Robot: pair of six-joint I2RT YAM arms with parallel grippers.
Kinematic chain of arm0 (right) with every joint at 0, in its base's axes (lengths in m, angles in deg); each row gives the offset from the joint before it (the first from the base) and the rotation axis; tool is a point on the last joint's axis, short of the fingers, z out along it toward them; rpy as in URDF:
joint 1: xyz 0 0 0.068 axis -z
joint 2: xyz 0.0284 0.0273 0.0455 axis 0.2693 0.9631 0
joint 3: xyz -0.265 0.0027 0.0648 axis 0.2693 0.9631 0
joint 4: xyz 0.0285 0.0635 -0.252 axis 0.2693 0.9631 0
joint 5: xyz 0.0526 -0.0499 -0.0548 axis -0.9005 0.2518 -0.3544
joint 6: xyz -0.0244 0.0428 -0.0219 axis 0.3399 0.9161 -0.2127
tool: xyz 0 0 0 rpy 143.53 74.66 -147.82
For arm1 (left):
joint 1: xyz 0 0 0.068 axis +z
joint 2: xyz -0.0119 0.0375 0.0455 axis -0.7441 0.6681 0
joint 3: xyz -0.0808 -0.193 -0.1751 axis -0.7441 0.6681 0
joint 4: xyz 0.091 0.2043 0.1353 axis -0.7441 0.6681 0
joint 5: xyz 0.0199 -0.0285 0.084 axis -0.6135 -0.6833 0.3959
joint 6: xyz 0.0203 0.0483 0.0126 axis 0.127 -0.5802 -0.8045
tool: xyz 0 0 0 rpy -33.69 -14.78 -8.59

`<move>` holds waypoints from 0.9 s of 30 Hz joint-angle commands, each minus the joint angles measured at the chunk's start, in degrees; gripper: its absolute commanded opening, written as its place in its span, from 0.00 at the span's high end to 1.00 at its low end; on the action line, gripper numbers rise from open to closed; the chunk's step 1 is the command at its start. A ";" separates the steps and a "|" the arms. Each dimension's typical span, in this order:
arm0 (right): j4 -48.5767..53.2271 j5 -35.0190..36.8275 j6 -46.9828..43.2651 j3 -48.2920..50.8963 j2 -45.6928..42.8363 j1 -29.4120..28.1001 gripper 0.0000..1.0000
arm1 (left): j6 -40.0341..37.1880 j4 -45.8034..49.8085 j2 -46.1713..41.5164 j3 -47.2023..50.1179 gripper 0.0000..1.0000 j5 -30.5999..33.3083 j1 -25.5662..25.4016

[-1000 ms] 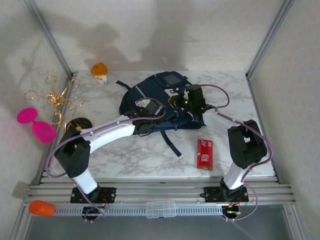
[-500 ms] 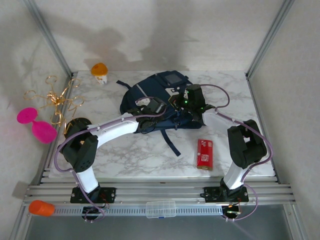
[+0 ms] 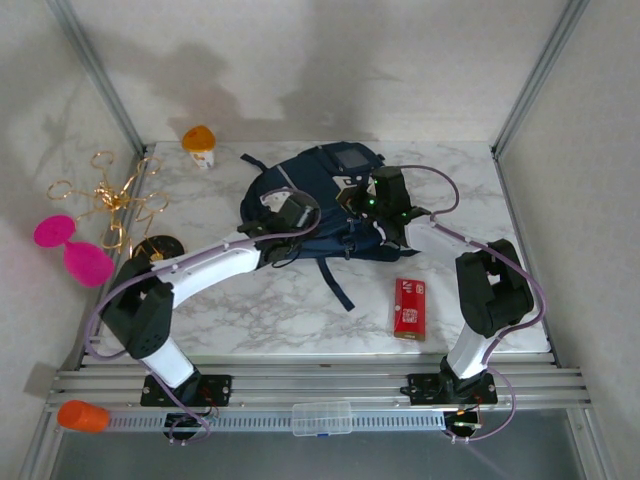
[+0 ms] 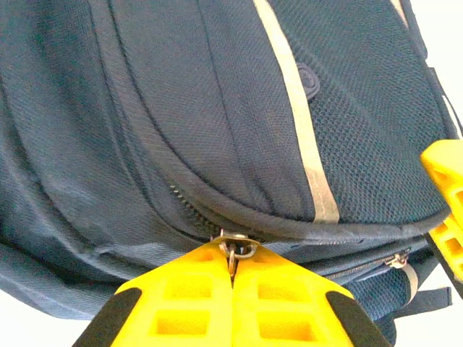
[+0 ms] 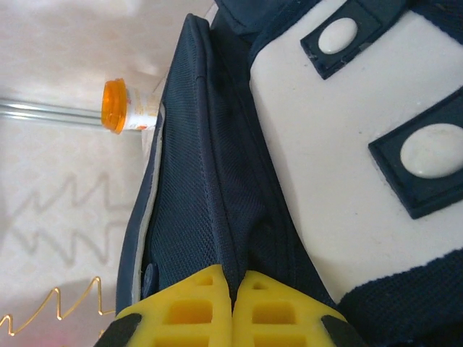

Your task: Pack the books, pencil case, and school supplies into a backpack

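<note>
- The left gripper (image 4: 233, 266), at the bottom centre of the left wrist view, has its yellow fingers pressed fully together on a small metal zip pull (image 4: 233, 251). No gap shows between them.
- The right gripper (image 5: 233, 288), at the bottom centre of the right wrist view, is likewise fully closed. It appears to pinch a raised fold of navy fabric beside a white patch (image 5: 318, 152).
- Both grips are on the large navy blue fabric backpack (image 3: 320, 190), which lies at the upper centre of the top view on the marble-patterned table (image 3: 250, 300). One strap trails toward the lower centre.
- Handling, backpack: judged soft and limp, so it is likely to bunch or slide on the smooth table when the zip is drawn. Anchor the fabric close to the zip line with one gripper and draw along the track with the other.
- Handling, zip pull: thin and smooth, so it is likely to slip from the pads if pulled off the track line.
- The small flat red rectangular box (image 3: 409, 307) lies at the lower right of the top view, well apart from the backpack. It is judged light and rigid; take hold across its narrow width.
</note>
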 commanded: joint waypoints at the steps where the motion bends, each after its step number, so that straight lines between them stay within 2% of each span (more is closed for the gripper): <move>1: 1.01 -3.63 -4.48 -2.98 -2.06 1.40 1.00 | -10.00 3.72 -4.79 1.59 1.00 -1.00 2.76; 5: 4.09 -9.62 -8.42 -6.67 -0.52 4.53 1.00 | -18.53 9.86 -6.04 2.50 1.00 -4.83 2.92; 9: 13.08 -9.75 -17.78 -13.71 2.20 5.22 1.00 | -21.66 10.86 -5.81 3.54 1.00 -9.90 2.28; 11: 16.97 -9.42 -21.95 -17.08 4.01 5.65 1.00 | -21.16 8.88 -5.40 3.89 1.00 -13.39 0.71; 14: 24.53 -4.12 -28.17 -23.57 7.29 6.12 1.00 | -17.75 5.84 -3.30 1.93 1.00 -16.09 -3.60; 18: 27.59 -5.76 -27.10 -27.07 10.42 7.31 0.99 | -12.34 2.49 1.73 -2.32 1.00 -14.27 -6.85; 19: 28.36 -4.92 -26.99 -26.68 9.79 6.88 0.78 | -11.53 2.74 3.17 -3.32 1.00 -12.82 -6.77; 20: 28.84 -3.81 -27.16 -25.72 8.57 6.55 0.67 | -11.11 4.63 4.59 -4.75 1.00 -10.60 -6.59; 24: 26.86 -3.76 -21.56 -15.74 0.93 6.22 0.44 | -12.00 7.96 6.79 -7.56 1.00 -7.08 -6.18; 27: 21.76 -5.22 -14.12 -7.24 -3.40 3.65 0.44 | -12.35 4.67 6.53 -6.03 1.00 -9.72 -6.09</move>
